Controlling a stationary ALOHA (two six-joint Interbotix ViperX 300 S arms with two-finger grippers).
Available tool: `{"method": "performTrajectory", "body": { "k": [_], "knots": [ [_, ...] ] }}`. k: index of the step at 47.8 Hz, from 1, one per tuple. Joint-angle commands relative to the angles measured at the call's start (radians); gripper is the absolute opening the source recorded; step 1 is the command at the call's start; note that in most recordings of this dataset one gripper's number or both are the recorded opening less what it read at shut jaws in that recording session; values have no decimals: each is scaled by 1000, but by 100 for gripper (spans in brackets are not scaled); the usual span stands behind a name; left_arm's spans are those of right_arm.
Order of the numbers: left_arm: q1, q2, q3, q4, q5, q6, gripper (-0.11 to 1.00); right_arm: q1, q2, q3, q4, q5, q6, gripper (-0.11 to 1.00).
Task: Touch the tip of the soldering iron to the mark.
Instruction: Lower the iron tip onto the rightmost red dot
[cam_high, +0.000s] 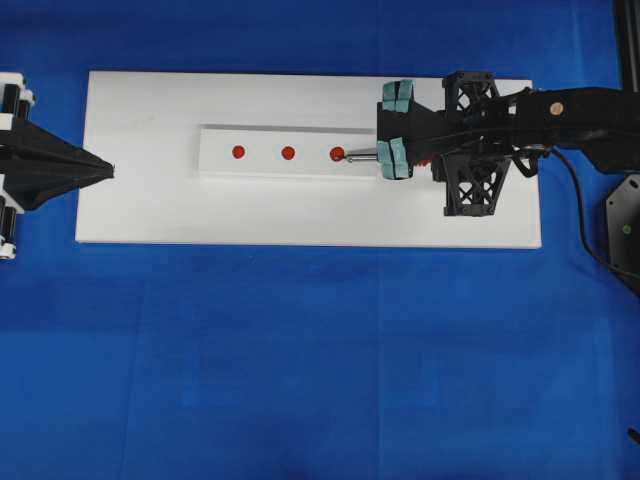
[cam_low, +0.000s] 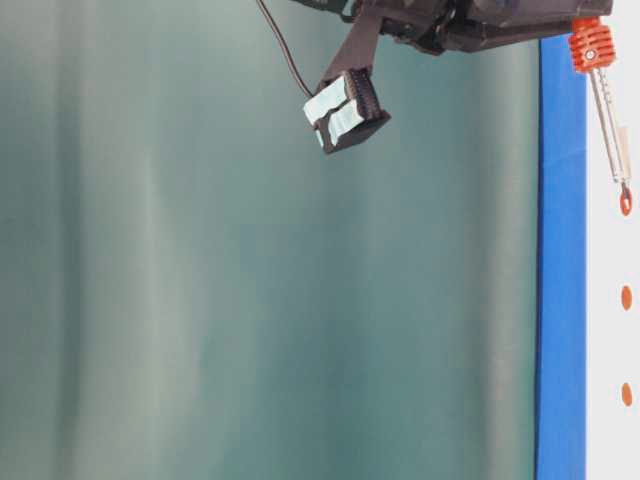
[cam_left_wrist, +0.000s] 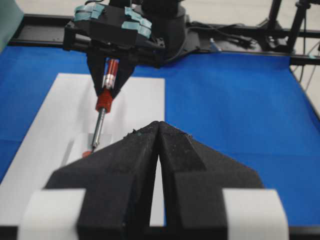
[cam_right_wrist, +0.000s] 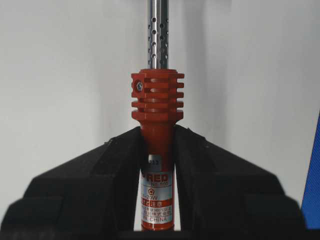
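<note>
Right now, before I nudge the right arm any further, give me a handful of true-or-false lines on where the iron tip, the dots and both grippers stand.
1. The right gripper is shut on the soldering iron. True.
2. The iron's tip is at the middle dot, the mark. False: seen from overhead, the tip is at the right end dot, nearest the right arm.
3. The left gripper holds a second tool. False: its jaws are shut on nothing, off the left end of the white block.
4. Three red dots sit in a row on the white block. True.
5. The block lies directly on the blue cloth. False: it lies on a white board.
</note>
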Motion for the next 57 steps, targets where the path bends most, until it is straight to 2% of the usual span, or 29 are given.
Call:
{"method": "performTrajectory", "body": {
  "k": [1, 49, 57],
  "knots": [
    [-2, 6, -11, 0, -9, -2, 0, -2, -9, -11, 0, -5, 5, 6],
    [-2, 8, -11, 2, -11, -2, 0, -3, -9, -23, 0, 3, 12, 6],
    [-2, 8, -11, 2, -9, -2, 0, -2, -26, -44, 2, 46, 17, 6]
  ]
}}
